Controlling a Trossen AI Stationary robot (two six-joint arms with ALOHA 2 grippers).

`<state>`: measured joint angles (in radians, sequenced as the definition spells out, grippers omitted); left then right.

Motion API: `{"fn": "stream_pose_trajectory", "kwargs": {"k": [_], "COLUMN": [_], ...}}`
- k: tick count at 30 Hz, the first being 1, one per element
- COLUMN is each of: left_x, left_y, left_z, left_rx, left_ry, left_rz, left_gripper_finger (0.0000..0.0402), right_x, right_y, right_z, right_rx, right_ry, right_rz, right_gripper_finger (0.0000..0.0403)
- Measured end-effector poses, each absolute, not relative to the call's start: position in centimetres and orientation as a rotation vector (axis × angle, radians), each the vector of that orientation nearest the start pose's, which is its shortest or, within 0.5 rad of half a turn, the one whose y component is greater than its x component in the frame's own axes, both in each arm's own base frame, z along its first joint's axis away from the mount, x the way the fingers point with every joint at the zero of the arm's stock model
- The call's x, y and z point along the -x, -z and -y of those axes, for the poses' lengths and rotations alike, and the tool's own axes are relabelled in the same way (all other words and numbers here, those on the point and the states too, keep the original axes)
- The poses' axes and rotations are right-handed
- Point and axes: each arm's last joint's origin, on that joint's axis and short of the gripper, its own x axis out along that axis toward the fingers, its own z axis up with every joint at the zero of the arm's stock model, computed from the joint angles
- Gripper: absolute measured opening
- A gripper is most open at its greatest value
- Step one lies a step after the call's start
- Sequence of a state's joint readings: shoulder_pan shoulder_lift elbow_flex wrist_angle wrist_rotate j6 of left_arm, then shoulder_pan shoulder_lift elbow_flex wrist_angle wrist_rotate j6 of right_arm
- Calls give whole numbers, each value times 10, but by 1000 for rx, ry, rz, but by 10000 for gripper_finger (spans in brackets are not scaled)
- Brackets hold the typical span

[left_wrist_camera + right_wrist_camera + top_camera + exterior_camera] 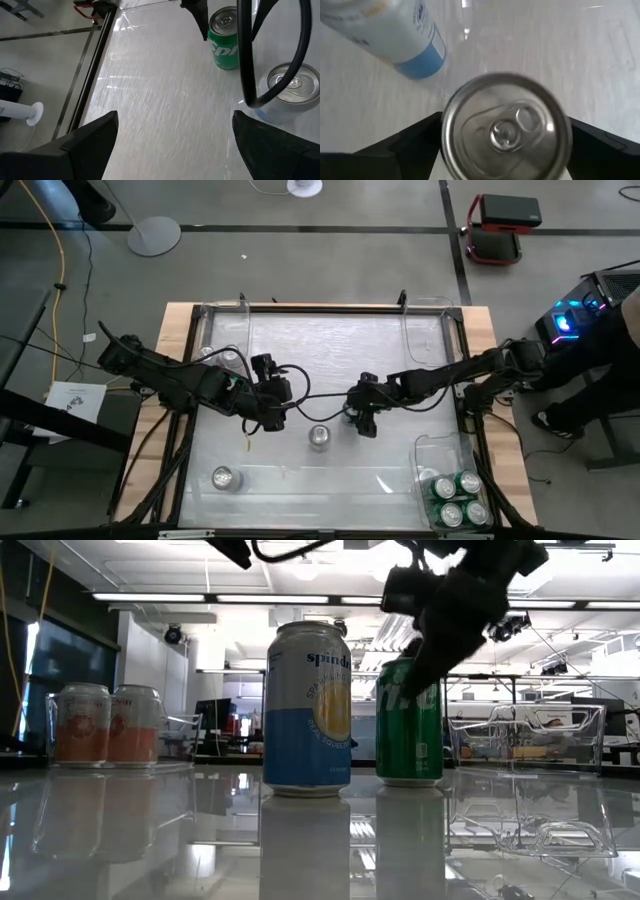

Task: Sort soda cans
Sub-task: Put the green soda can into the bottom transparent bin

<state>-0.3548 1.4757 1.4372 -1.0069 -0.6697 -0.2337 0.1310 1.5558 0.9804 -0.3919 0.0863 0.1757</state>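
A green soda can (408, 725) stands upright on the table, and my right gripper (505, 150) is around its upper part, with the silver top (505, 132) filling the gap between the fingers. A blue-and-white can (319, 437) stands on its base just to the near-left of it. Another silver-topped can (222, 478) stands alone near the table's near-left corner. Several green cans (455, 500) sit in the clear bin at the near-right corner. My left gripper (175, 145) is open above bare table, left of both middle cans, touching nothing. My right gripper holds the green can by its upper wall (210, 37), one finger (415, 147) on each side, coming from above and slanting down. The can's own top hides the places of contact in the wrist view. The can is upright with its base on the table (408, 780).
Two orange cans (108, 725) stand in a clear bin at the table's far left. An open clear bin (525, 740) lies on the right side. A black cable (247, 60) hangs between the arms. A raised frame (330, 308) rims the table. Bare surface lies between the middle cans and the near edge.
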Motion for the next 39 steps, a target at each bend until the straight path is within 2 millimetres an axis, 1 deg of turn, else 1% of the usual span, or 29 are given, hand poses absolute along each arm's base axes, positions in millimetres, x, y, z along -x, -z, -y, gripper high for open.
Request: {"fn": "stream_pose_trajectory", "kwargs": {"k": [5, 7, 10, 15, 21, 24, 29, 32, 35, 37, 39], "left_x": [-276, -276, -276, -275, -273, -273, -272, -273, -272, -271, -269], "left_y": [-339, -339, -338, -338, -337, -337, -337, -337, -337, -337, -337], "left_z": [83, 83, 83, 83, 82, 82, 82, 82, 85, 88, 91], "left_rx": [-299, -298, -300, -306, -293, -292, -289, -285, -285, -296, -316], "left_ry": [-388, -388, -386, -385, -400, -402, -404, -407, -401, -398, -410], "left_rz": [-868, -868, -872, -884, -896, -898, -899, -893, -891, -885, -870], "left_gripper_finger": [367, 367, 367, 367, 367, 367, 367, 367, 367, 367, 367], "right_x": [-314, -316, -319, -324, -325, -325, -326, -320, -302, -284, -261], "right_y": [-227, -229, -225, -209, -208, -210, -229, -246, -269, -286, -303], "right_z": [-39, -40, -40, -40, -40, -40, -42, -48, -61, -71, -82], "right_rx": [-39, -44, -37, 8, 19, 20, 32, 64, 81, 60, 7], "right_ry": [28, 5, 9, 25, 30, 30, 27, 27, 27, 17, 12], "right_rz": [-970, -988, -1017, -1074, -1072, -1081, -1118, -1138, -1140, -1127, -1102], "right_gripper_finger": [349, 349, 349, 349, 347, 337, 290, 286, 286, 286, 286]}}
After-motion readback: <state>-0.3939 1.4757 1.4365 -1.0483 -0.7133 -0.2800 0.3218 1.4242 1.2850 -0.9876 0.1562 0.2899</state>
